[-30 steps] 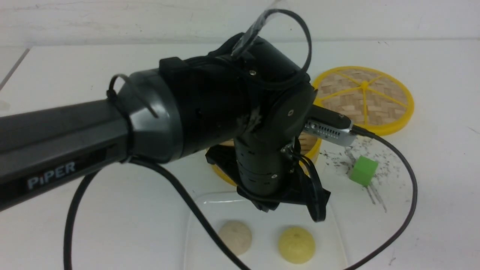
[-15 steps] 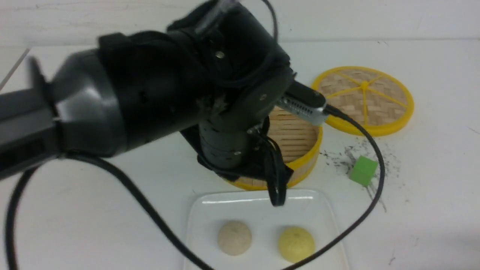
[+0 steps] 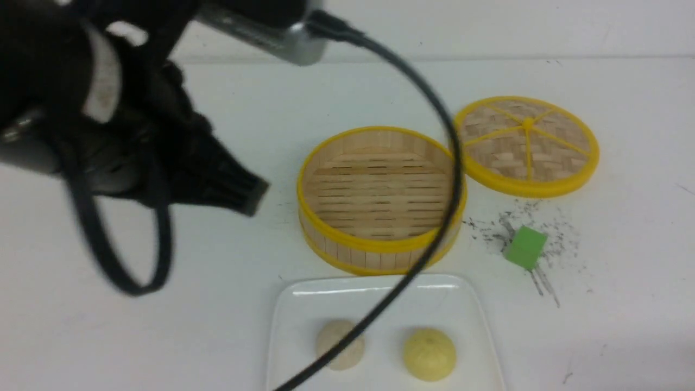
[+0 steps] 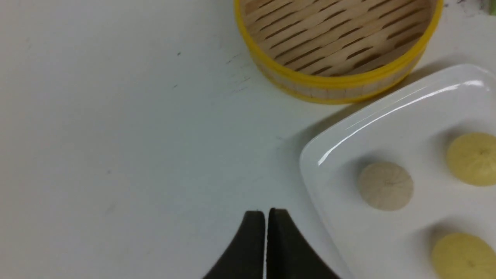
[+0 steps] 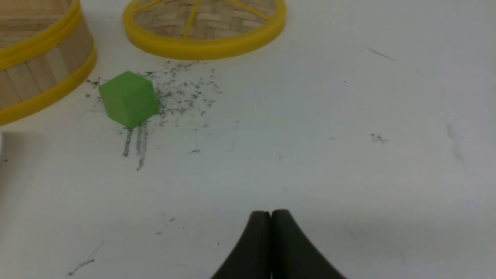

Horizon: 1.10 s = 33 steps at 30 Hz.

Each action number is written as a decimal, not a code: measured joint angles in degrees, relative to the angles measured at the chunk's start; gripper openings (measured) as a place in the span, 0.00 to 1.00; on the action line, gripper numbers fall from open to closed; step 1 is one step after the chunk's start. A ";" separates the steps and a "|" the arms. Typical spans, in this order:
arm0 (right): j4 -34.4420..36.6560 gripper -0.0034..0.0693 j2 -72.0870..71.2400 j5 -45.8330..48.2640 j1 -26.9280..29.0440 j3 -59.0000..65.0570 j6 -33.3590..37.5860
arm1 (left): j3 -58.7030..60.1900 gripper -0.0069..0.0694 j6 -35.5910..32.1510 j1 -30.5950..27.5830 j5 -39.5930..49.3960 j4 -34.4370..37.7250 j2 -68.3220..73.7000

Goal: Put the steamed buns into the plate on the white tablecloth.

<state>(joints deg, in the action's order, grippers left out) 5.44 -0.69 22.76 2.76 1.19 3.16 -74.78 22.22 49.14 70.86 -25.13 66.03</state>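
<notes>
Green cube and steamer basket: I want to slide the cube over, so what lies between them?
Only bare white tablecloth with black scuffs; nothing stands between the green cube and the steamer basket, clearest in the right wrist view.

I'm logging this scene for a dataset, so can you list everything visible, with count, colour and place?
steamed buns: three, two pale yellow and one beige-white, all on the plate.
plate: one, glossy white, nearest the robot, just in front of the steamer basket.
steamer basket: one, bamboo with yellow rims, mid-table, nothing in it.
lid: one, woven with yellow rim, flat on the cloth, behind and right of the basket.
cube: one, green, right of the basket among black scuffs.
white tablecloth: one, covers the table.
left gripper: shut, holding nothing, over bare cloth left of the plate.
right gripper: shut, holding nothing, over bare cloth right of the cube.
</notes>
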 joint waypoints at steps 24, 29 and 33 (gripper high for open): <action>-5.75 0.10 0.00 0.00 -2.57 0.00 0.00 | 35.02 0.13 20.44 -9.97 0.00 18.44 -45.98; -5.75 0.10 0.00 0.21 -2.57 -0.05 0.00 | 35.02 0.13 20.56 -9.97 0.00 17.63 -47.15; -4.86 0.10 0.00 0.21 -2.57 -0.05 0.00 | 35.02 0.13 20.56 -9.97 0.00 17.28 -47.25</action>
<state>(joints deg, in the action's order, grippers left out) 0.58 -0.69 22.97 0.18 1.14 3.16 -39.75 42.79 39.17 70.86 -7.85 18.79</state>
